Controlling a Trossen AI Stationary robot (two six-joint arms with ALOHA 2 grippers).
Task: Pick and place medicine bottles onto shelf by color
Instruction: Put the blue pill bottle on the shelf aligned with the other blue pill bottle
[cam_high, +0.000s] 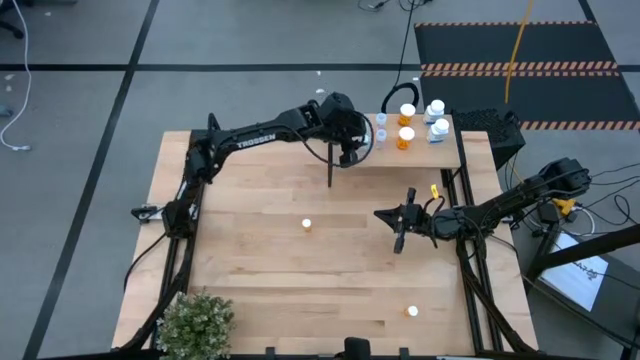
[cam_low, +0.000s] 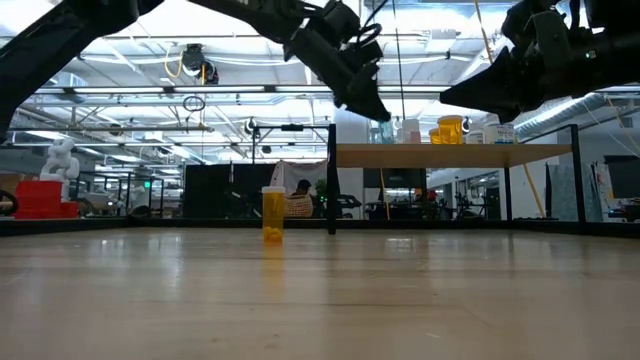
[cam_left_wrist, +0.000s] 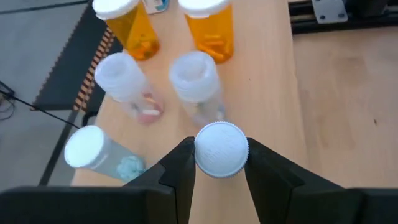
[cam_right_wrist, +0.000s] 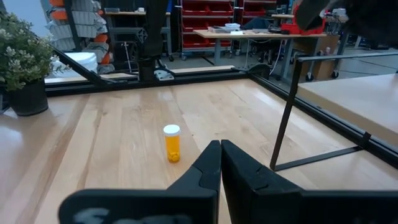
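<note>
Bottle (cam_left_wrist: 221, 149) with white cap sits clamped in the left end effector (cam_left_wrist: 217, 171) above the shelf (cam_high: 420, 152), near clear and orange bottles (cam_left_wrist: 208, 28) standing there. Right end effector (cam_right_wrist: 220, 163), clenched and empty, hovers over the surface (cam_high: 260, 260) facing an orange bottle (cam_right_wrist: 172, 143).

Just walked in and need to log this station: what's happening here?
The left gripper is over the shelf, closed on a white-capped bottle beside the clear bottles and orange bottles already standing there. The right gripper hangs shut and empty above the table. Two orange bottles, one mid-table and one near the front edge, are still on the tabletop.
</note>
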